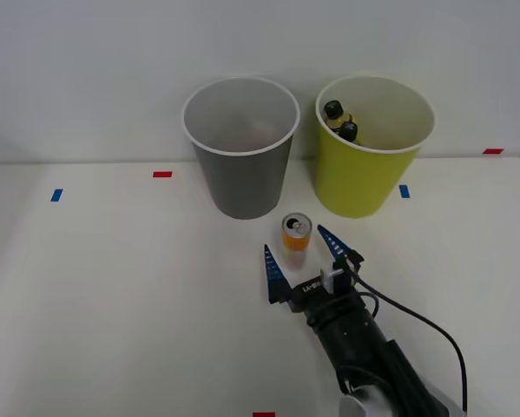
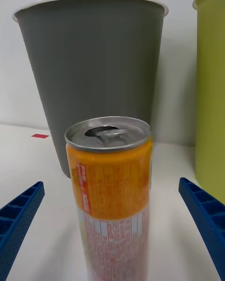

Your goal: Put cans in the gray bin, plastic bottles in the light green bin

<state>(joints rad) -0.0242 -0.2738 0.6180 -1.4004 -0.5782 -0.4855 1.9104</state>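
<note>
Left to right on the white desk (image 1: 112,287): gray bin (image 1: 240,165), tapered, matte, white-rimmed; green bin (image 1: 364,174), same shape, with two black-capped bottles (image 1: 339,120) inside. Upright before and between them, slim can (image 1: 296,238), orange over white, silver top, long axis vertical. Just in front of it, right gripper (image 1: 301,256), ribbed blue fingers spread wide, holding nothing, can straight ahead near the gap's mouth, untouched.
</note>
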